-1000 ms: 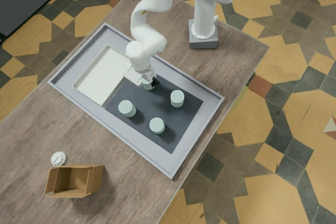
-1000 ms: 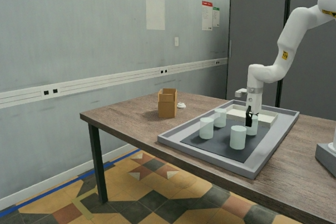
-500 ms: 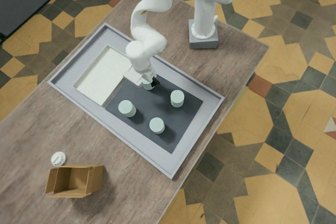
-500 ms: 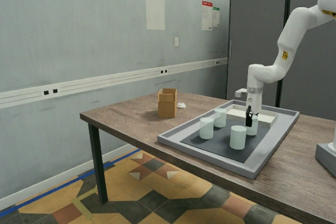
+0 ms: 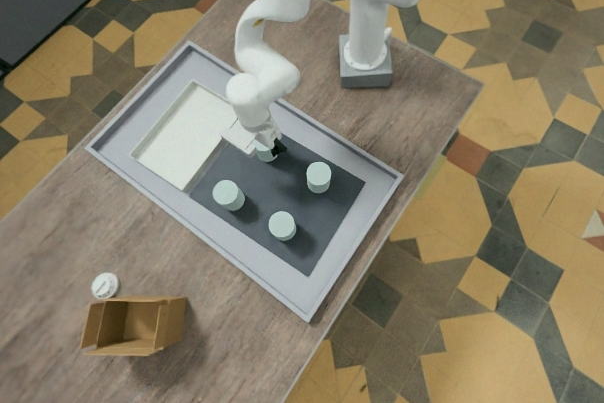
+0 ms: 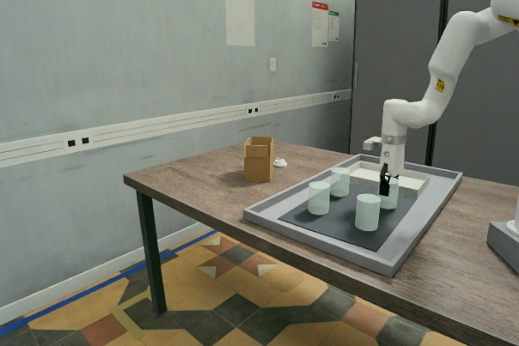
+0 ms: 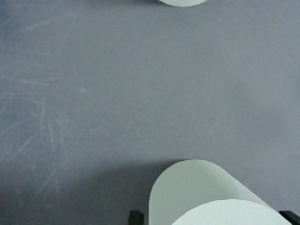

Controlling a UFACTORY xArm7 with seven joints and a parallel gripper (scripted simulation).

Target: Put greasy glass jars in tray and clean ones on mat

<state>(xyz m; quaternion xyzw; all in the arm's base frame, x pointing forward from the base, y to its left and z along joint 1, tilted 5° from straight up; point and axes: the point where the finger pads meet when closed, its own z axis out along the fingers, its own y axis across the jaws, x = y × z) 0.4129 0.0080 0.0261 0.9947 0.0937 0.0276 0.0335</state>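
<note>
Four pale green jars stand upright on the dark mat (image 5: 320,251) (image 6: 335,226) (image 7: 75,99). My gripper (image 5: 271,150) (image 6: 388,188) (image 7: 213,217) is open and lowered around the jar nearest the tray and arm, the first jar (image 5: 266,154) (image 6: 390,202) (image 7: 192,184). A gap shows between that jar and the left finger in the wrist view. The second jar (image 5: 319,177) (image 6: 367,213), third jar (image 5: 282,225) (image 6: 319,198) and fourth jar (image 5: 228,194) (image 6: 340,182) stand apart. The cream tray (image 5: 175,144) (image 6: 408,191) holds nothing visible. No grease shows on any jar.
A grey raised-rim surround (image 5: 145,186) (image 6: 418,231) encloses mat and tray. An open cardboard box (image 5: 170,324) (image 6: 258,168) and a small white round object (image 5: 105,286) (image 6: 280,163) stand outside it. The arm's grey base block (image 5: 366,80) is on the table.
</note>
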